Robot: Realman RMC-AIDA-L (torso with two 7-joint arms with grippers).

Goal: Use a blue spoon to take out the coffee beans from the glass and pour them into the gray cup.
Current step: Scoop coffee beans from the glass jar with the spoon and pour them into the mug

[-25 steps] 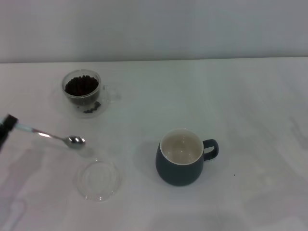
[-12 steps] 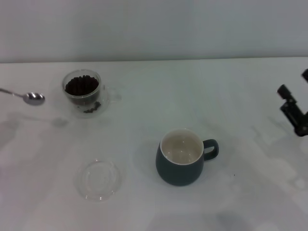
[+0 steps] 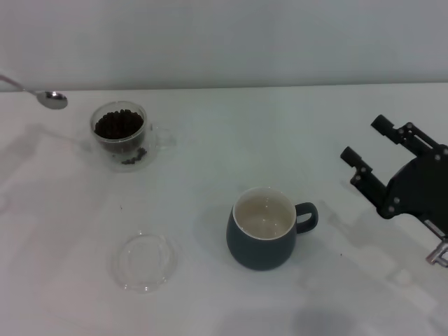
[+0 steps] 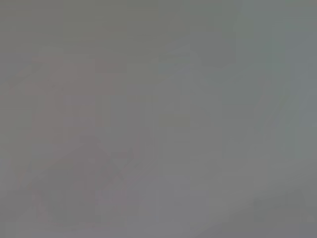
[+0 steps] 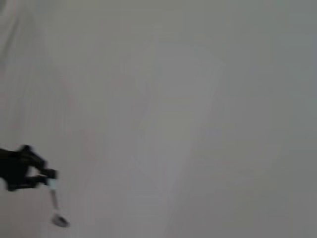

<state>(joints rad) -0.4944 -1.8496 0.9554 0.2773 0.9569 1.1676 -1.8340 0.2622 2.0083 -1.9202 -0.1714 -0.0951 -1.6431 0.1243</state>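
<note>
Head view caught only the silver spoon (image 3: pixel 43 95) above the table (image 3: pixel 210 154), left of the glass (image 3: pixel 120 135) of coffee beans (image 3: pixel 117 124); my right wrist view showed my left end effector (image 5: pixel 49 182) pinching it. My right end effector (image 3: pixel 366 150), right of the gray cup (image 3: pixel 264 229), was spread.

Bare table (image 3: pixel 210 147) lies between the glass (image 3: pixel 120 136) and gray cup (image 3: pixel 263 229); a clear dish (image 3: pixel 143 261) sits nearer.

We lose the pale-handled silver teaspoon's (image 3: pixel 49 98) handle past the head view's left edge, hiding its holder.
</note>
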